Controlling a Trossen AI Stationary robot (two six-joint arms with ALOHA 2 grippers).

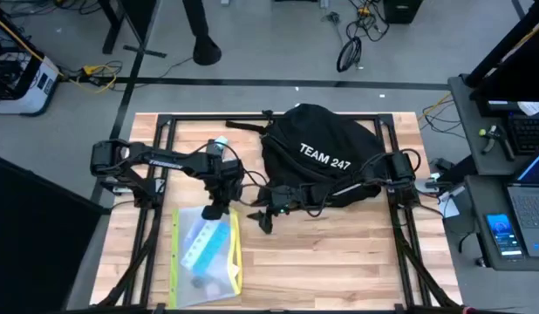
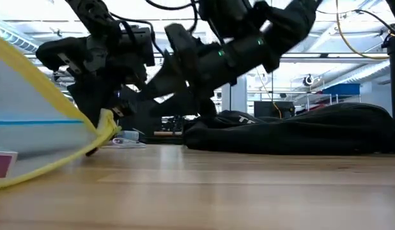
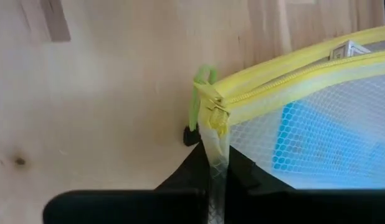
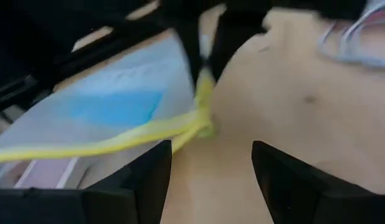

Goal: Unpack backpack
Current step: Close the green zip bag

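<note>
White "TEAM 247" reads across the rounded black fabric backpack (image 1: 326, 157) at the table's far middle. The left gripper (image 1: 219, 208) pinches the corner of a yellow-zippered clear mesh pouch (image 1: 205, 255) holding blue papers; the right gripper (image 1: 268, 218) hangs beside it, fingers spread.

Grey floor (image 1: 252, 52) with loose cables (image 1: 352, 39) lay around the wooden table (image 1: 339, 262); a desk (image 1: 505, 187) with a laptop (image 1: 535, 179) stood beside.

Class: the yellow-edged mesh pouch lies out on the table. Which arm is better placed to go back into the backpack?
Probably the right: its gripper is open and free beside the backpack, while the left gripper pinches the pouch corner.
</note>
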